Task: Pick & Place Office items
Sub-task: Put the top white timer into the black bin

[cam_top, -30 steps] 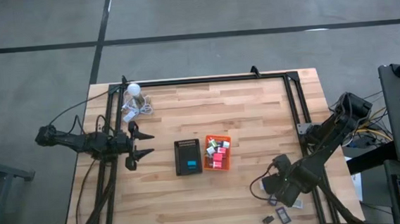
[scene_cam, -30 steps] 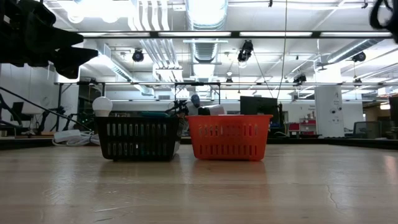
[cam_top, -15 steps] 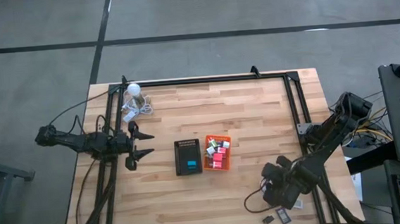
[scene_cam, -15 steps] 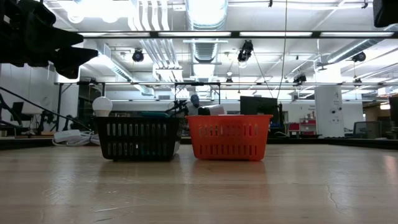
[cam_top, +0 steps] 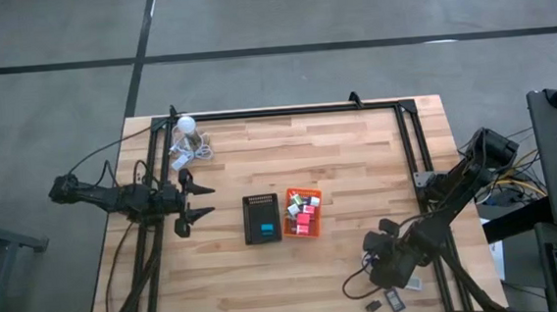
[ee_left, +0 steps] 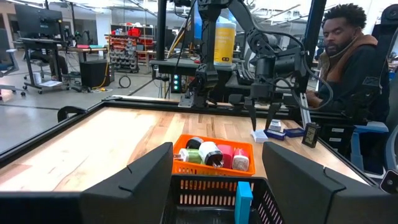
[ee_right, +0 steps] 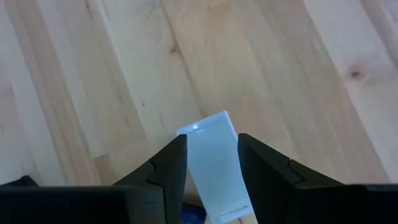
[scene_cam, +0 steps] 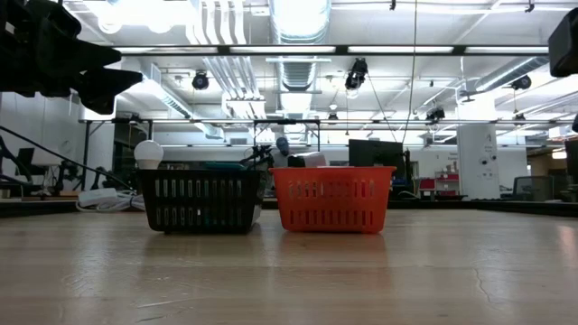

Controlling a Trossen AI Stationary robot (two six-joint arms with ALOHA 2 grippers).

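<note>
The right claw points down at the tabletop with its two dark fingers set a little apart. A pale, flat white piece lies between them, and the fingers stand just beside its edges; whether they actually press on it I cannot tell. In the high view this claw sits at the lower right of the frame, near the front edge of the tabletop, with two small dark flat pieces lying just below it.

Toward the middle of the high view stands an orange tray holding a heap of small pink, red and white pieces. Touching its left side is a black tray with a blue block inside. The low view shows the same two trays side by side, black on the left and orange on the right.

The left claw waits at the left of the high view, spread wide with nothing in it, aimed at the black tray. Above it, in the upper left corner of the tabletop, rests a white ball with a coiled cable. In the left wrist view a person sits beyond the far edge of the tabletop.
</note>
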